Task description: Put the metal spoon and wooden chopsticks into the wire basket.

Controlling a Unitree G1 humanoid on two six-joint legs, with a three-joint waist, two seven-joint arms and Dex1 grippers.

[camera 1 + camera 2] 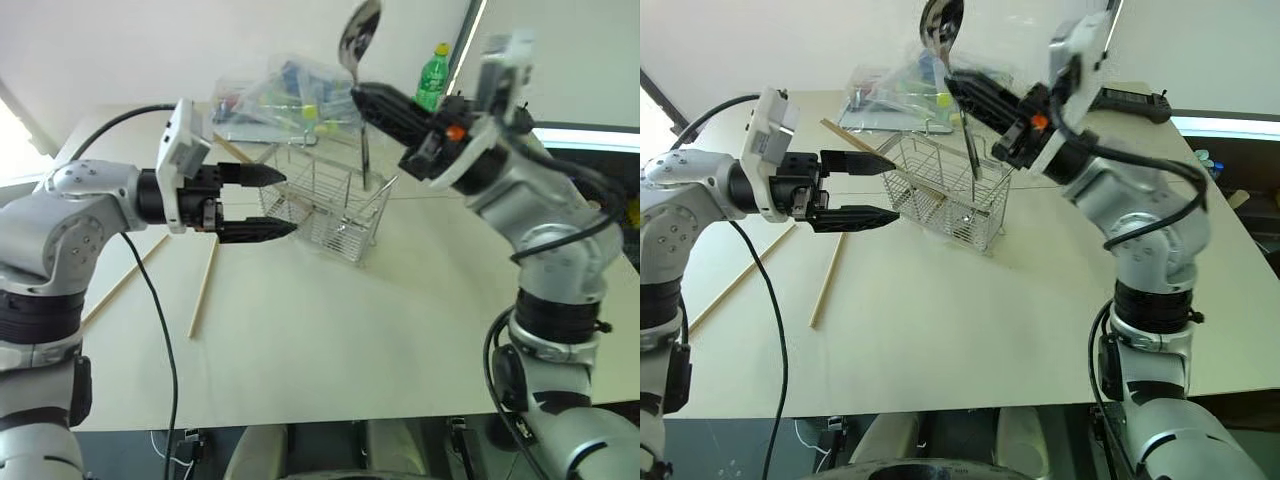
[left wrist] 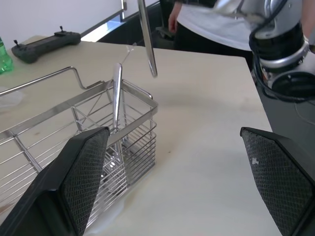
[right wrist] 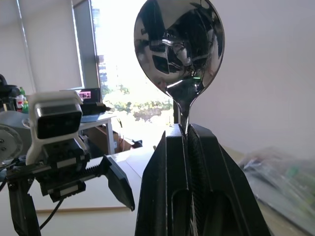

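My right gripper [image 1: 358, 95] is shut on the metal spoon [image 1: 360, 35] at the top of its handle. The spoon stands upright, bowl up. Its slim handle hangs down over the right end of the wire basket [image 1: 325, 210], and its tip [image 2: 153, 73] hovers just above the basket's rim [image 2: 142, 93]. My left gripper [image 1: 288, 203] stands open and level beside the basket's left end with nothing between its fingers. Two wooden chopsticks [image 1: 203, 285] [image 1: 120, 285] lie flat on the table left of the basket. A third chopstick [image 1: 855, 145] leans in the basket, its end sticking out over the left end.
A clear plastic bag [image 1: 285, 95] of colourful items and a green bottle [image 1: 433, 78] stand behind the basket. A black controller [image 2: 47, 42] lies at the table's far edge. A person [image 2: 206, 24] stands beyond the table.
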